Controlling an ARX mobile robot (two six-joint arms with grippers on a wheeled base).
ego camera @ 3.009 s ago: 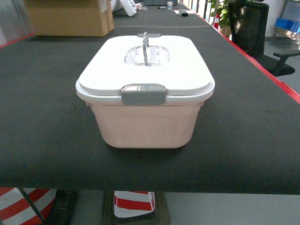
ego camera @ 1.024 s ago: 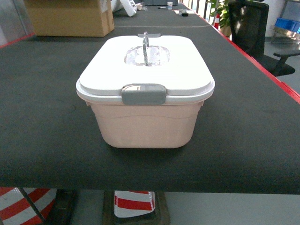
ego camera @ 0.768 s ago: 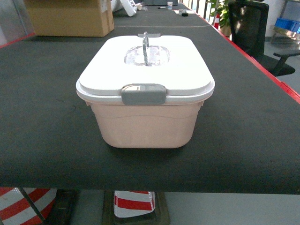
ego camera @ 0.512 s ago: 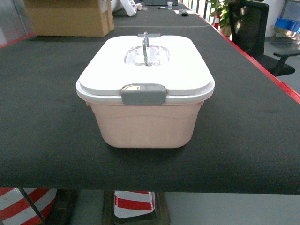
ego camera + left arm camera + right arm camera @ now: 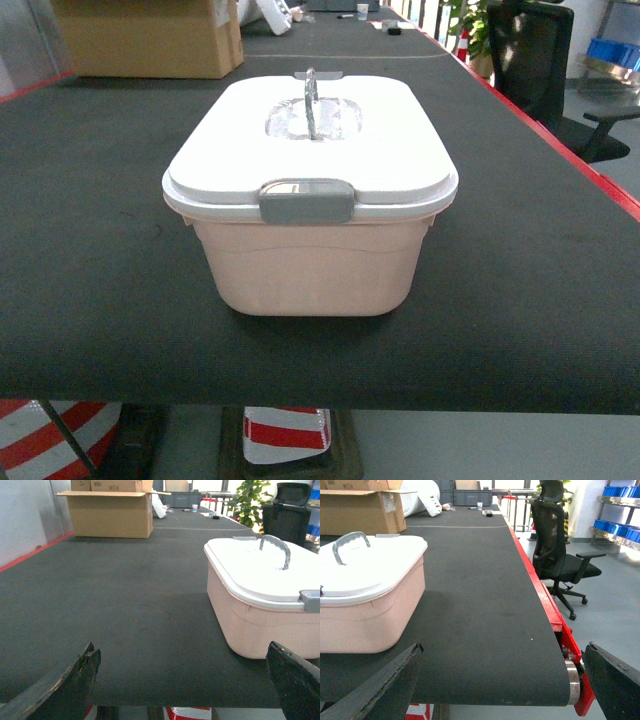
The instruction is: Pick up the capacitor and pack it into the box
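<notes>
The pale peach-pink plastic box [image 5: 310, 265], white lid latched, sits mid-frame on the black mat [image 5: 90, 280]; both grippers, left gripper [image 5: 182, 680] and right gripper [image 5: 502, 680], gape wide, holding nothing.

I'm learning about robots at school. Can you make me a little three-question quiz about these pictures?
1. True or false: the white lid is on the box.
2. What stands far back on the left of the table? A) a brown cardboard carton B) a red bucket C) a lamp
3. Fill in: the left gripper has its fingers spread ____, with nothing between them.

Key: 1 true; 2 A, the brown cardboard carton; 3 apart. The right gripper looks the same.
</notes>
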